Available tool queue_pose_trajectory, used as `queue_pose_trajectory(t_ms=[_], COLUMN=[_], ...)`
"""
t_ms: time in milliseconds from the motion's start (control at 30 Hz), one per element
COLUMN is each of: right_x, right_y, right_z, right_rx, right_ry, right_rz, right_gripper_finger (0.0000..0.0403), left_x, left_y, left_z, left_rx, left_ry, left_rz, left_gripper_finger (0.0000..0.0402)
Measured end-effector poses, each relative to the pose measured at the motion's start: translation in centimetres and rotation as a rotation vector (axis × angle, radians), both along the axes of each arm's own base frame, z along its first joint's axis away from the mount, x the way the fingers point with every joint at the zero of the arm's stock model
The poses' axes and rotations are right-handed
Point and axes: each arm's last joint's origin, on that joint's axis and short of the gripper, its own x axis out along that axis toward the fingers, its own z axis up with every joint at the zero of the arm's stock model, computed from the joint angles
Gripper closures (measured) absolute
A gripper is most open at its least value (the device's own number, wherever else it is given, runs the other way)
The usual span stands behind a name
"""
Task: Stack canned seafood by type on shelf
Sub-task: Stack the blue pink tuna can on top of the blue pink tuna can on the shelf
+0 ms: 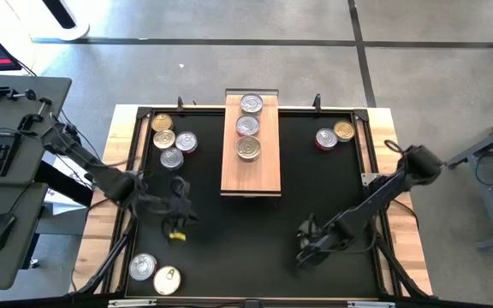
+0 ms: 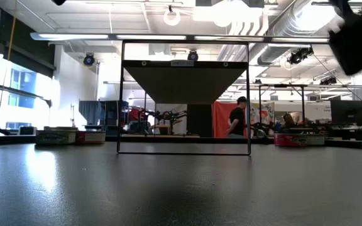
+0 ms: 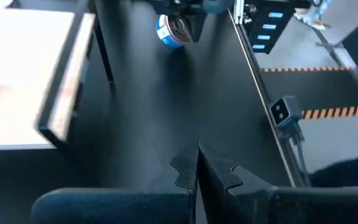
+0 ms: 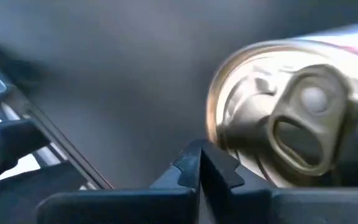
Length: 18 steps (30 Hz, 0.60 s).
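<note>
Over on the left, four round flat silver- and gold-lidded tins (image 1: 171, 141) cluster by the black table mat's (image 1: 229, 257) far-left corner. Two more tins (image 1: 154, 273) sit at its near-left corner. The left gripper (image 1: 178, 212) waits low over the mat's left half, jaws pressed together, nothing in them.

Centre now: the long light-wood shelf plank (image 1: 251, 177) runs in from the far edge, with three silver-lidded tins (image 1: 247, 126) in a row on its far half and the near half bare.

Moving right, here's the action. The right gripper (image 1: 307, 242) is down near the mat's near edge, right of centre, jaws closed tip to tip on nothing. Just beside them a blue-labelled tin with a pull-tab lid (image 4: 284, 124) stands on its edge, lid facing the wrist camera. I can't tell whether they touch.

A red-sided pair of tins (image 1: 334, 134) waits at the far-right corner.

On its rim that tin looks ready to roll away. The smart play is to ease back, spread the jaws wide, and come in across the two flat faces rather than nudging the curved wall. Then match it to its kind on the shelf.
</note>
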Motion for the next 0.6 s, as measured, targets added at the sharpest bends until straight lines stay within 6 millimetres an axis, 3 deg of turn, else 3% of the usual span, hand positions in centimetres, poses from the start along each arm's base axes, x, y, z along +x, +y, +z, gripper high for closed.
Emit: queue_pose_trajectory(t_ms=[200,300,467,600], right_x=[6.3,8.6,9.8,9.3], right_y=[2.5,3.3,3.7,4.4], right_z=[-0.5,1.2,3.0,5.4], right_rx=[-0.133,-0.211,-0.291,-0.335], right_ry=[-0.108,-0.216,-0.3,-0.337], right_rz=[0.167,0.243,0.364,0.424], right_gripper_finger=[0.0403,0.0403,0.0403,0.0403], left_x=[2.4,3.6,5.0,5.8], left_y=[-3.9,-5.4,-6.8,-7.4], left_z=[-1.9,-2.8,-4.4,-5.8], left_rx=[-0.127,-0.205,-0.302,-0.334], left_ry=[-0.063,-0.101,-0.116,-0.079], left_rz=[0.025,0.05,0.12,0.181], left_gripper_finger=[0.0401,0.0402,0.0402,0.0402])
